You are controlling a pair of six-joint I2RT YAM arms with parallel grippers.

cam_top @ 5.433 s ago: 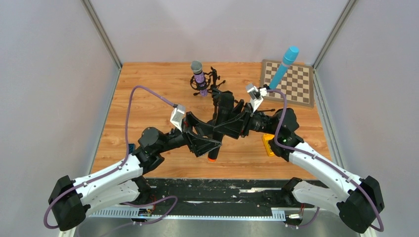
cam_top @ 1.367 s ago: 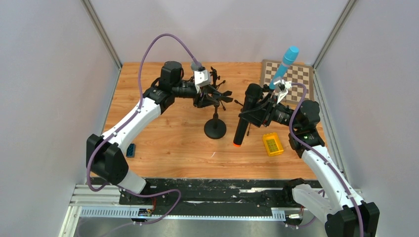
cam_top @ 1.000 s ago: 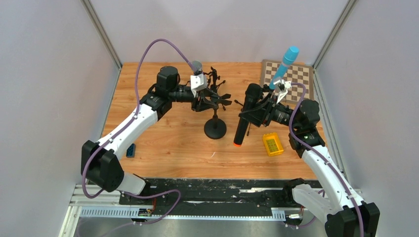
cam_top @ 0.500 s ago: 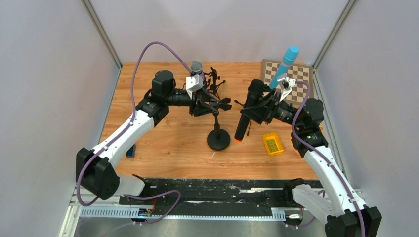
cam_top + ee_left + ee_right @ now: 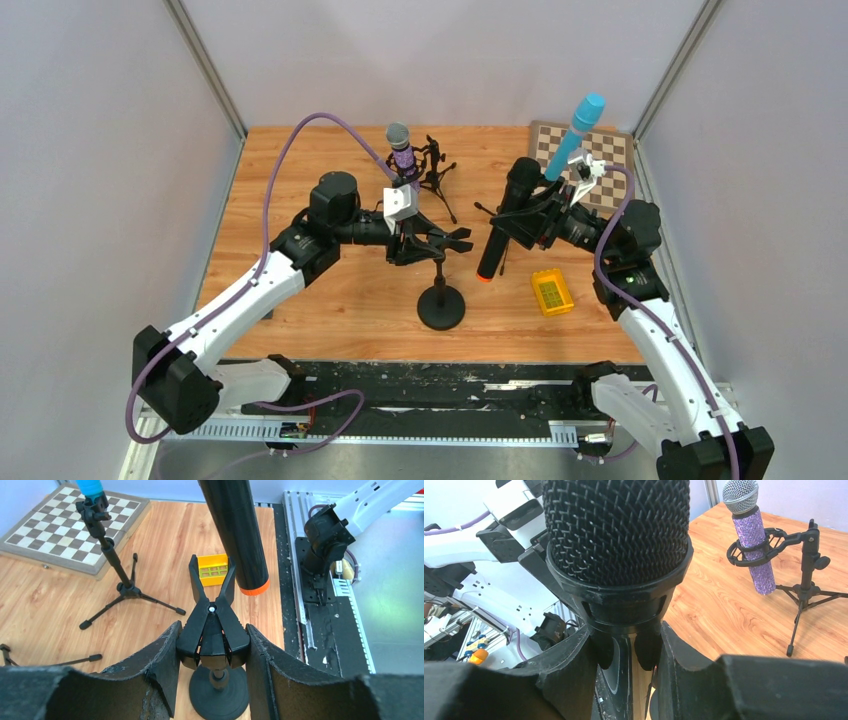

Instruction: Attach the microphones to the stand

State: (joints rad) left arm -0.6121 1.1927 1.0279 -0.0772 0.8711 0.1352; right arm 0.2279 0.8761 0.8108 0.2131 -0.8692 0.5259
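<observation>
Left tool (image 5: 212,650) pinches the stand clip (image 5: 212,622); right tool (image 5: 626,652) pinches the black microphone (image 5: 616,530) nearby.

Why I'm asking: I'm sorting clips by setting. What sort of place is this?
Likely a robot lab test cell: left arm and right arm mounted at a metal rail, wooden table boxed in by plain walls.

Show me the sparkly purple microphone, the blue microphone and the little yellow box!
purple microphone (image 5: 749,530): right wrist view, on its glittery body just above the clip.
blue microphone (image 5: 570,140): top view, on the middle of its handle.
yellow box (image 5: 551,292): top view, on the middle of its top.
</observation>
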